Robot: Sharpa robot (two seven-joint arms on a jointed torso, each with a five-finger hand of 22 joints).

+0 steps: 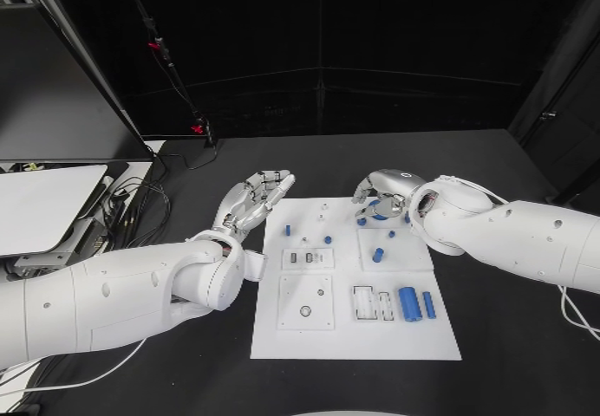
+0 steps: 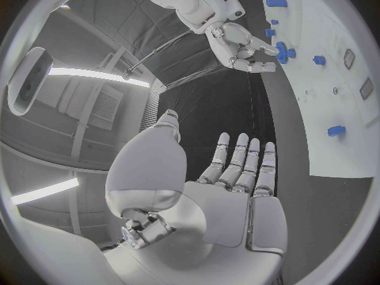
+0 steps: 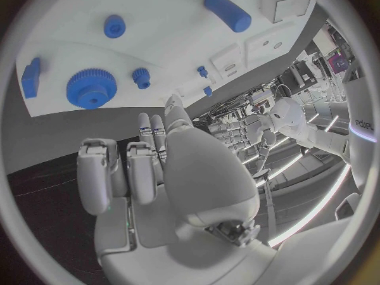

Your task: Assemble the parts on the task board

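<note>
The white task board (image 1: pixel 354 334) lies in the middle of the table. On its far part lies a large blue gear (image 3: pixel 89 88), with a small blue gear (image 3: pixel 142 76) and a blue block (image 3: pixel 31 77) near it. My right hand (image 1: pixel 382 196) hovers over the board's far edge just beside the large gear (image 2: pixel 284 52), fingers half bent and apart, holding nothing. My left hand (image 1: pixel 257 201) is off the board's far left corner with its fingers (image 2: pixel 237 164) stretched out straight and empty. Two blue cylinders (image 1: pixel 410 303) lie at the board's right side.
Small blue pegs (image 1: pixel 286 230) stand or lie across the board's far half. Grey inset plates (image 1: pixel 306 302) sit in its near half. A white tray-like unit (image 1: pixel 44 204) and cables occupy the table's left edge. Black table shows on both sides of the board.
</note>
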